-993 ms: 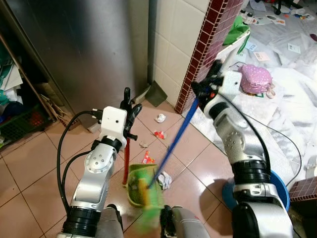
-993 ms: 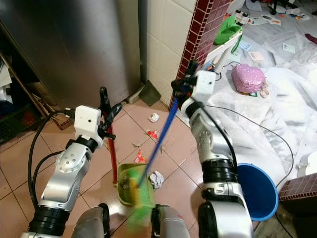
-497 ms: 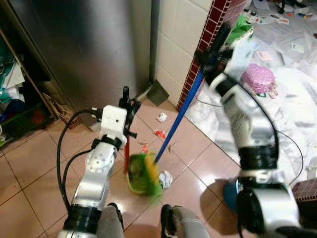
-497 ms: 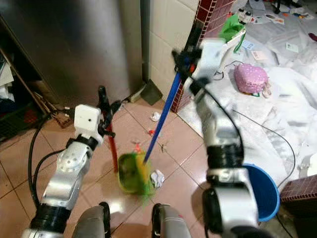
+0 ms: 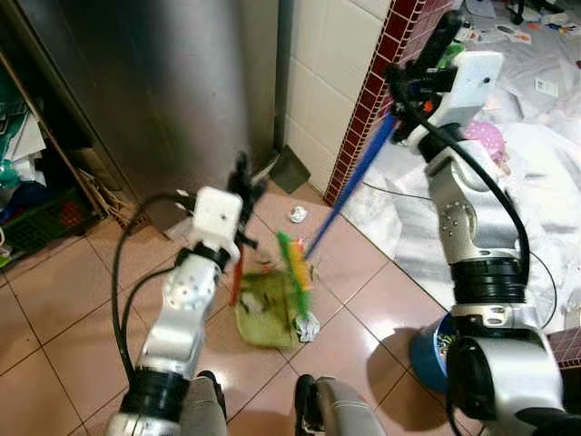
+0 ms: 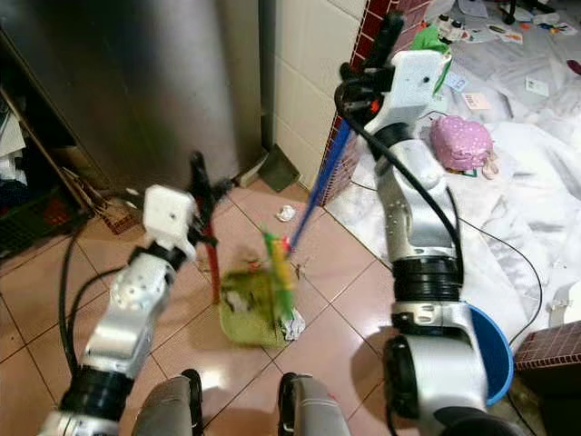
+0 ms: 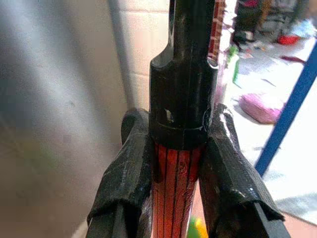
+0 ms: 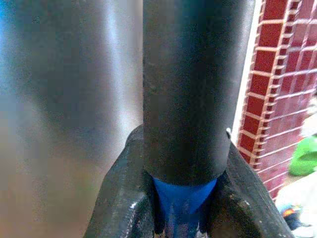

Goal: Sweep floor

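Observation:
My left gripper [image 5: 243, 178] is shut on the red handle [image 7: 176, 193] of a green dustpan [image 5: 266, 307] that rests on the tiled floor ahead of my feet. My right gripper [image 5: 415, 80] is held high on the right, shut on the black-capped top of a broom's blue handle [image 5: 359, 186]. The handle slants down to the green bristle head [image 5: 295, 262], which is blurred at the dustpan's far right edge. A crumpled white scrap [image 5: 307, 326] lies against the pan's near right corner. Another white scrap [image 5: 295, 214] lies farther off near the wall.
A steel cabinet [image 5: 154, 82] and a white tiled wall stand ahead, with a red-tiled column [image 5: 363, 100] to the right. White sheeting [image 5: 536, 182] with a pink bag [image 5: 479, 138] covers the floor at right. A blue bucket [image 5: 428, 350] stands by my right leg. Clutter fills the far left.
My right gripper rose and moved right, and the broom head swept from near my feet away across the dustpan. The left gripper and dustpan shifted slightly forward.

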{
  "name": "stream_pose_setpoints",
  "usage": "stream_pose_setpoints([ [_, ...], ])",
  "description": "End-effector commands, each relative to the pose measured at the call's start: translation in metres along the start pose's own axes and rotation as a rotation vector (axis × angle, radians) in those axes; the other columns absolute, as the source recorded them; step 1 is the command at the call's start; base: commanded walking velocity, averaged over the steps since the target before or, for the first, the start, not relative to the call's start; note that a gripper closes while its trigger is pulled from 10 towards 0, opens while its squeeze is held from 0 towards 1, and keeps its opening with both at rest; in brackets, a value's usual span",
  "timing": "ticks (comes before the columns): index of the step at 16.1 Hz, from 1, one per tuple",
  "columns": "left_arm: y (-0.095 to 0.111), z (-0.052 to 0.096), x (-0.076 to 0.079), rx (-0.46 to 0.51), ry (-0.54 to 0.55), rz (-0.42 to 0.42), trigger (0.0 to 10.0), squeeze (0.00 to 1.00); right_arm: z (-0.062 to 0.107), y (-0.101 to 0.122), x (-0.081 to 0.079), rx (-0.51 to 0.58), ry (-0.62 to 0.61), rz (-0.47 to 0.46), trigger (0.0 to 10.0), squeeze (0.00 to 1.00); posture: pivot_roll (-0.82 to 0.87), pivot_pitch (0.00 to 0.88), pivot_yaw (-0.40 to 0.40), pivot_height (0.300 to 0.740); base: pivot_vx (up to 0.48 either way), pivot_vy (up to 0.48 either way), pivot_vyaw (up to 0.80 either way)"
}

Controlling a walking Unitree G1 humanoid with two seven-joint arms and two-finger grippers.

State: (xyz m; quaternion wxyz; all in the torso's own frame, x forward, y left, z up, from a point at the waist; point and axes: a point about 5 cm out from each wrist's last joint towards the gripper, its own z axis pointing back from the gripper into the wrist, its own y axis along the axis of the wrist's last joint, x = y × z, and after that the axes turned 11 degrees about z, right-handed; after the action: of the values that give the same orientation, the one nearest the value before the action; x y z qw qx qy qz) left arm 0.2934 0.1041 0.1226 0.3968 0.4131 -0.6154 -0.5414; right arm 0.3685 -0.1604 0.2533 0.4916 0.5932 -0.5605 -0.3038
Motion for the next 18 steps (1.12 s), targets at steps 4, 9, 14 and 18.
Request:
stream_pose_setpoints([
  [4,0.018,0.014,0.002,0.024,-0.069,-0.019,10.0,0.0,0.006,0.005,0.022,0.029,-0.124,0.226,10.0,0.0,-0.02,0.175,-0.066,0.74,0.0,0.0,0.0],
  [9,0.007,0.01,-0.004,0.001,-0.02,-0.003,10.0,0.0,0.021,-0.038,0.014,-0.168,-0.163,0.25,10.0,0.0,-0.01,0.184,-0.064,0.74,0.0,0.0,0.0],
  [14,0.001,-0.004,0.007,-0.012,-0.044,0.016,10.0,0.0,0.031,-0.065,0.001,-0.334,-0.202,0.105,10.0,0.0,-0.03,0.187,-0.062,0.74,0.0,0.0,0.0],
  [18,0.0,-0.003,0.007,-0.01,-0.038,0.022,10.0,0.0,0.029,-0.068,-0.011,-0.347,-0.212,-0.125,10.0,0.0,-0.03,0.188,-0.065,0.74,0.0,0.0,0.0],
])
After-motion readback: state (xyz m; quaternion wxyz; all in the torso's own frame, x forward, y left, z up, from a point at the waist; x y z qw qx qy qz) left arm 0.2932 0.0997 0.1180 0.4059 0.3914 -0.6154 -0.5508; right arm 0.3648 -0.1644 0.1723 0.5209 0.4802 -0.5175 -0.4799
